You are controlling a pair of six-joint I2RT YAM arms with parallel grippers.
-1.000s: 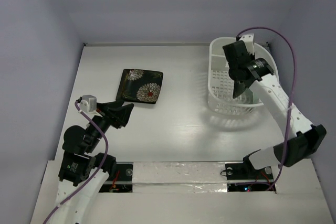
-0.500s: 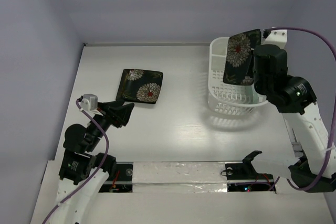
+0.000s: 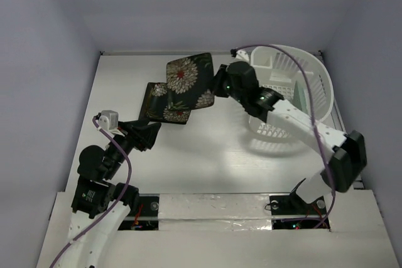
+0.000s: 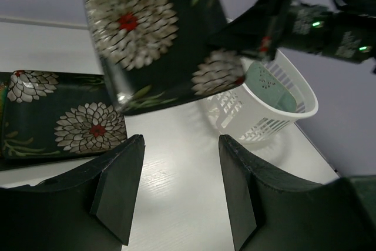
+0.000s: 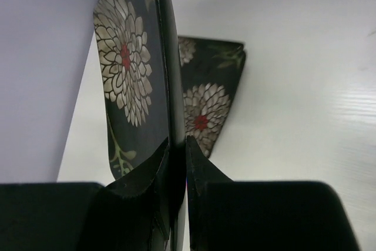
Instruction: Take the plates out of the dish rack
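My right gripper (image 3: 217, 87) is shut on the edge of a black flower plate (image 3: 188, 81), held in the air over another black flower plate (image 3: 162, 106) that lies flat on the table. The right wrist view shows the held plate (image 5: 132, 69) edge-on between my fingers, with the lying plate (image 5: 208, 107) beyond. The left wrist view shows the held plate (image 4: 155, 36) above the lying plate (image 4: 53, 121). The white dish rack (image 3: 314, 83) stands at the back right with a pale mint-green plate (image 3: 300, 98) upright inside, which also shows in the left wrist view (image 4: 267, 83). My left gripper (image 3: 146, 135) is open and empty near the lying plate.
The white table (image 3: 213, 149) is walled by pale lilac panels at back and sides. The right arm stretches from the near right base across to the table's middle, in front of the rack.
The right arm lifted a black flower plate out of the rack and swung it left across the table, over the lying plate. The left arm has not moved.
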